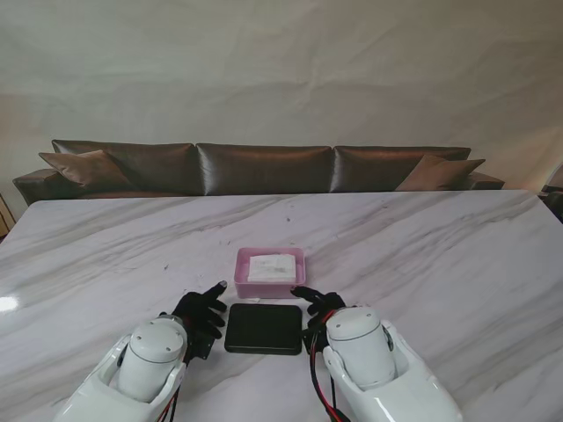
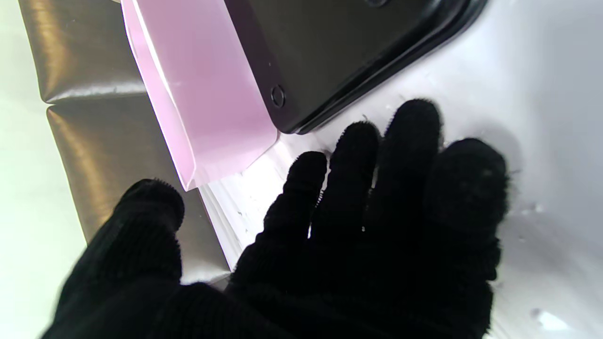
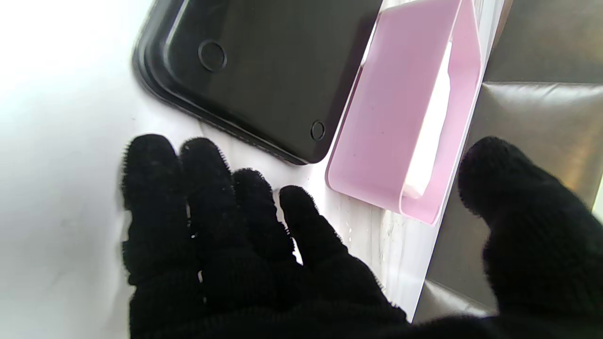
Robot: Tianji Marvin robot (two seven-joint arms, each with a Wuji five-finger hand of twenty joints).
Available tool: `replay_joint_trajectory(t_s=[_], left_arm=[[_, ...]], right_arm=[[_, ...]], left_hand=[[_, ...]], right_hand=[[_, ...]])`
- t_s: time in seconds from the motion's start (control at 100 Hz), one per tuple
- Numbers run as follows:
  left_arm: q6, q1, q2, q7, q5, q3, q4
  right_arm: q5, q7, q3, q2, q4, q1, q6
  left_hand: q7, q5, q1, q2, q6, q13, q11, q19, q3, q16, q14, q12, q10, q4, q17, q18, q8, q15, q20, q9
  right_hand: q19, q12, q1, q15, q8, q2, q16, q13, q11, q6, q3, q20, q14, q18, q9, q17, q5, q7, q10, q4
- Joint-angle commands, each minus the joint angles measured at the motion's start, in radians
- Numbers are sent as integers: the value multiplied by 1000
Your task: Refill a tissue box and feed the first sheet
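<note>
Two empty spread hands, left hand (image 1: 201,315), right hand (image 1: 320,308), flanking black lid (image 1: 263,328)

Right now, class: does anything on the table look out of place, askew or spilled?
Nothing stands out. The pink box sits square with white tissues inside, the black lid lies flat nearer to me, and both hands hold nothing.

One pink tissue box (image 1: 270,272), one stack of tissues (image 1: 271,266), one black lid (image 1: 263,328) and two gloved hands were on one marble table (image 1: 440,255).
</note>
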Motion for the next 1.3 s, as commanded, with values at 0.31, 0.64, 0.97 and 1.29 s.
replay_joint_trajectory(t_s=[0.31,0.64,0.97,1.29], left_arm=[[34,44,-6,-15,-40,3,10],[30,33,-6,-22,-53,12,13],[5,21,2,-49,-61,23,19],[-15,12,8,-67,-53,30,22]], right_arm=[[19,7,-8,1,13,-15,-9],[52,0,-26,-2,16,-15,-31],[83,-19,-32,-6,8,-21,-49],[104,-27,-37,-7,-1,-27,-66]], left_hand=[[-59,19,5,20,84,-69,-66,-262,-12,15,152,-42,121,27,-13,47,-40,-50,11,-64],[-65,22,5,21,78,-70,-66,-264,-10,17,151,-43,118,26,-14,49,-43,-51,10,-64],[-59,25,6,22,73,-67,-64,-263,-9,17,152,-42,114,26,-18,52,-40,-50,12,-60],[-57,20,5,27,63,-74,-67,-261,-9,14,144,-44,100,26,-36,52,-38,-59,17,-62]], right_hand=[[-11,-51,-16,-55,6,15,-9,-55,-108,15,-22,-11,26,-14,-50,-9,8,9,51,17],[-9,-52,-13,-54,13,16,-8,-47,-109,11,-24,-4,25,-18,-35,-8,20,8,48,18],[-8,-52,-12,-54,19,16,-8,-45,-110,11,-27,1,24,-16,-31,-7,25,-2,48,18],[-8,-52,-10,-53,26,15,-7,-43,-110,11,-27,5,24,-18,-31,-5,31,-14,48,18]])
